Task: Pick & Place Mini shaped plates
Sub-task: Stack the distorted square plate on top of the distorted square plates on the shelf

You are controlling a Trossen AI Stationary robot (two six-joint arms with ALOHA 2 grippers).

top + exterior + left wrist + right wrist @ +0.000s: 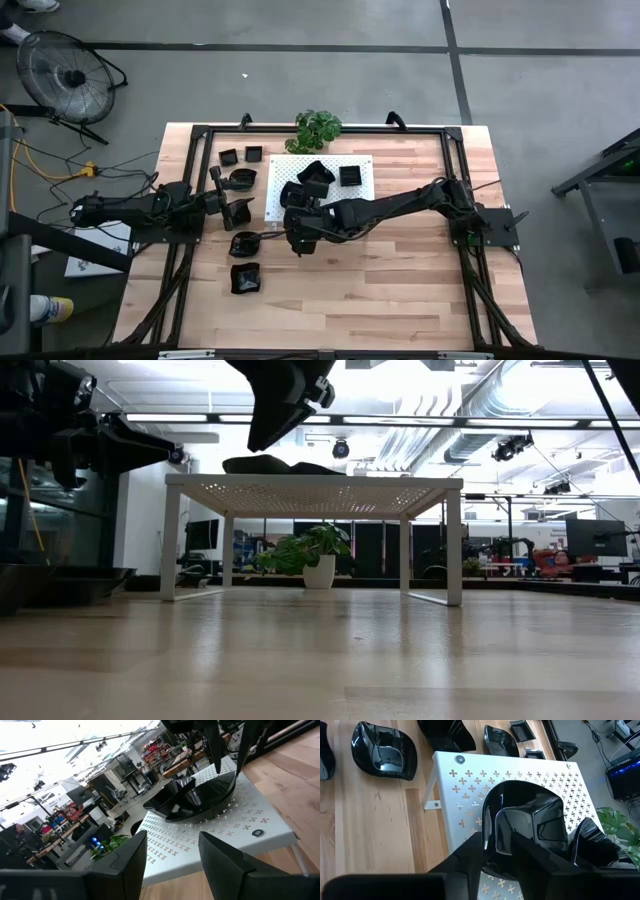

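Note:
Several glossy black mini shaped plates show. Some rest on the white perforated board, the others on the wooden table left of it, such as one near the front. My right gripper slants down over the board's left part, open, its fingers on either side of the near rim of a plate that rests flat on the board. In the left wrist view one finger stands inside that plate and one outside. My left gripper waits at the table's left, open and empty. My right gripper comes slanting down from the table's right side with one finger inside the plate and one outside its near rim. Whether either finger touches the rim, I cannot tell. The plate lies on the board.
A second plate lies on the board close beside the first, and a third farther right. A potted plant stands at the far edge behind the board. The board stands on legs above the tabletop. Bare wood lies along the near edge.

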